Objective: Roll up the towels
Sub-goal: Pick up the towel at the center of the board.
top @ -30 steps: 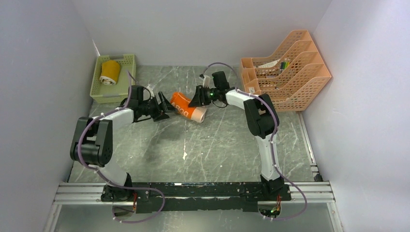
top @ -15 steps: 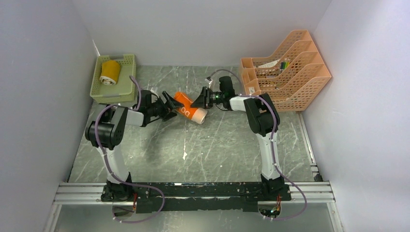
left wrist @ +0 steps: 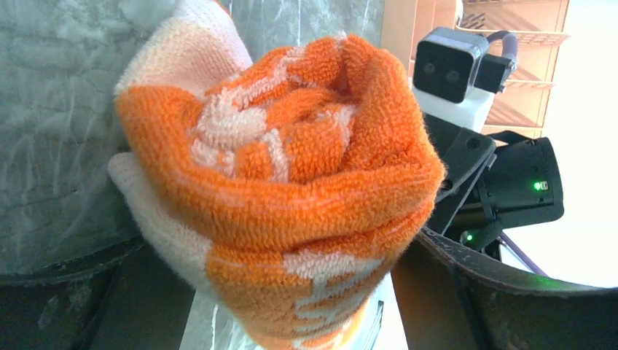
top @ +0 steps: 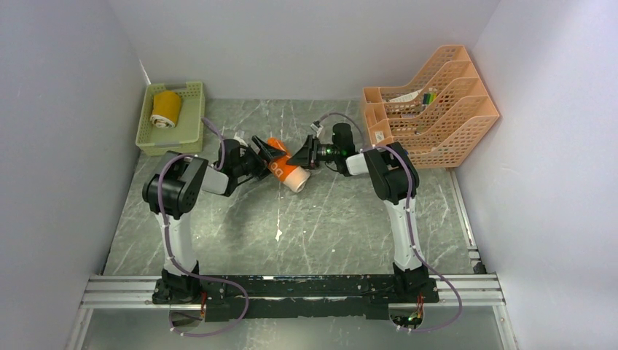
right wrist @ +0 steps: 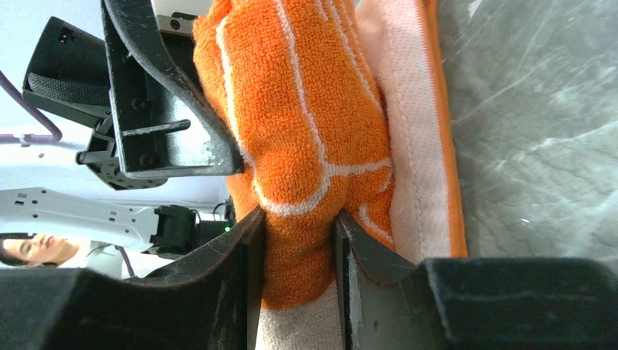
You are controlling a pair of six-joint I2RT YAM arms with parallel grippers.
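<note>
The orange towel [top: 284, 168] lies rolled up in the middle of the table, its pale peach end toward the front. My left gripper [top: 266, 152] is open and straddles the roll's far-left end, which fills the left wrist view [left wrist: 291, 146] between wide-set jaws [left wrist: 277, 251]. My right gripper [top: 300, 154] is shut on a fold of the roll from the right; the right wrist view shows the cloth [right wrist: 306, 109] pinched between both fingers [right wrist: 297, 219]. The mustard-yellow towel [top: 166, 108] lies rolled in the green basket.
The green mesh basket [top: 191, 122] stands at the back left. The peach file rack [top: 437, 117] stands at the back right, close to the right arm. White walls close in three sides. The marbled grey tabletop [top: 291, 226] stretches toward the arm bases.
My left arm has swung right and brought its open jaws around the roll's end. My right gripper has stayed nearly in place while holding the roll, which turned slightly.
</note>
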